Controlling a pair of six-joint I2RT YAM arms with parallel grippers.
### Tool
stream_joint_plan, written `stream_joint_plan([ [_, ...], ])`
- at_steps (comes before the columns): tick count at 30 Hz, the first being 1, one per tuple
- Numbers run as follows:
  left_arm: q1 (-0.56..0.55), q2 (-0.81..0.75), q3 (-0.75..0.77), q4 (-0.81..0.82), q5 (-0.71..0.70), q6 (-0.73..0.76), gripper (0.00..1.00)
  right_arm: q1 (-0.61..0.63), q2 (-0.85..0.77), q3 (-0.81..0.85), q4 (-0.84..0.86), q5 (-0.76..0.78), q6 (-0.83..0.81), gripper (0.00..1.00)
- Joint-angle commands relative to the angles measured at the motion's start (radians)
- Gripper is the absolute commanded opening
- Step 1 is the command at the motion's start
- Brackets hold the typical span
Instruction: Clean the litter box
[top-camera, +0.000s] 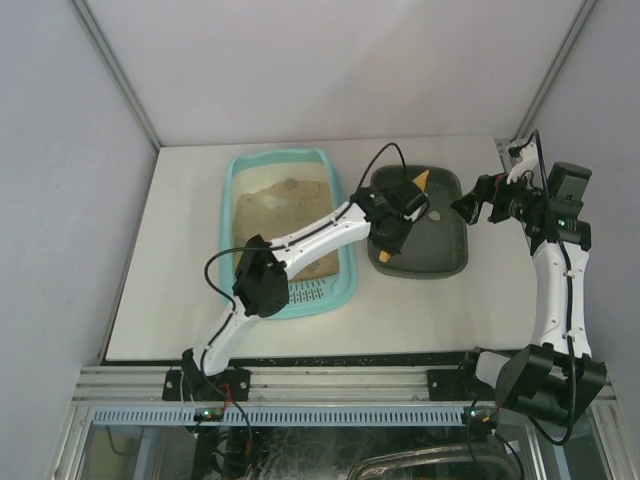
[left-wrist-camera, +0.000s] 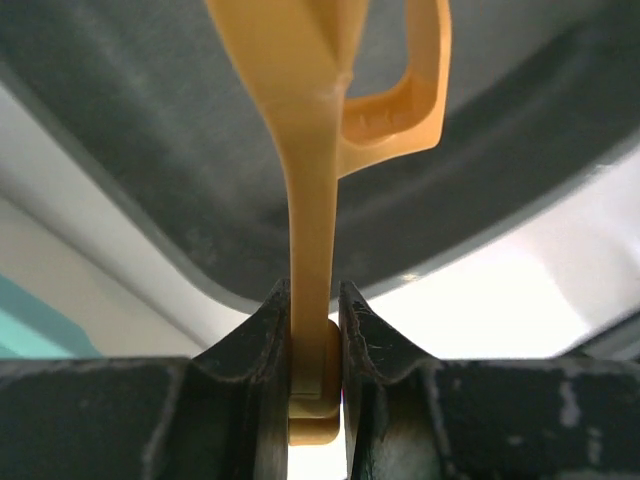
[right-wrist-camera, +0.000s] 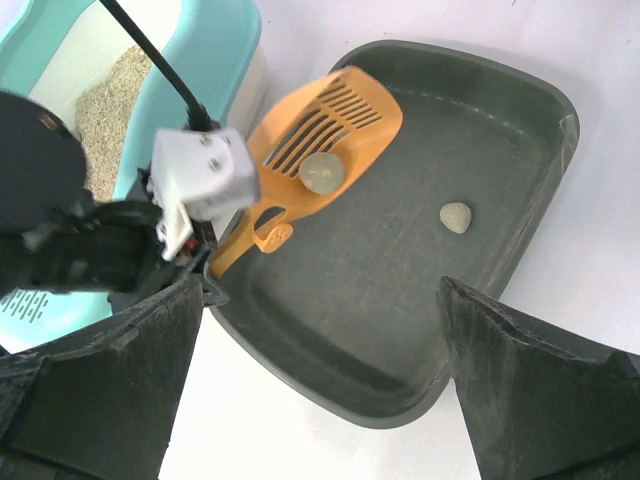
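Observation:
The turquoise litter box (top-camera: 229, 190) holds tan sand and has a slotted grate (top-camera: 308, 292) at its near end; its corner shows in the right wrist view (right-wrist-camera: 215, 45). My left gripper (top-camera: 388, 243) is shut on the handle of an orange slotted scoop (left-wrist-camera: 310, 150) and holds it over the dark grey tray (top-camera: 450, 262). The scoop (right-wrist-camera: 330, 125) carries one pale clump (right-wrist-camera: 322, 172). Another clump (right-wrist-camera: 455, 217) lies on the tray floor. My right gripper (top-camera: 465, 208) hovers open and empty at the tray's right edge.
The dark grey tray (right-wrist-camera: 400, 310) sits right of the litter box, close beside it. The left arm stretches across the litter box's near end. Enclosure walls stand at the back and both sides of the white table (top-camera: 180, 300).

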Motion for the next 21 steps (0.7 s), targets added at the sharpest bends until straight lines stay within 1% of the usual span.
stream_joint_plan([
  [1, -0.032, 0.019, 0.093, -0.122, -0.281, 0.087, 0.0, 0.015, -0.011, 0.006, 0.041, 0.013, 0.014, 1.0],
  [4, -0.058, 0.023, 0.091, -0.147, -0.39, 0.135, 0.0, 0.025, -0.018, 0.007, 0.041, 0.02, 0.013, 1.0],
  [7, -0.067, 0.005, 0.075, -0.15, -0.446, 0.167, 0.0, 0.033, -0.022, 0.006, 0.04, 0.034, 0.011, 1.0],
  [12, -0.072, -0.024, 0.057, -0.123, -0.441, 0.223, 0.0, 0.035, -0.022, 0.006, 0.042, 0.044, 0.016, 1.0],
  [16, -0.097, -0.03, 0.05, -0.111, -0.475, 0.272, 0.0, 0.032, -0.022, 0.006, 0.043, 0.058, 0.022, 1.0],
  [21, -0.102, -0.058, -0.004, -0.092, -0.471, 0.284, 0.0, 0.015, -0.027, 0.004, 0.05, 0.066, 0.033, 1.0],
])
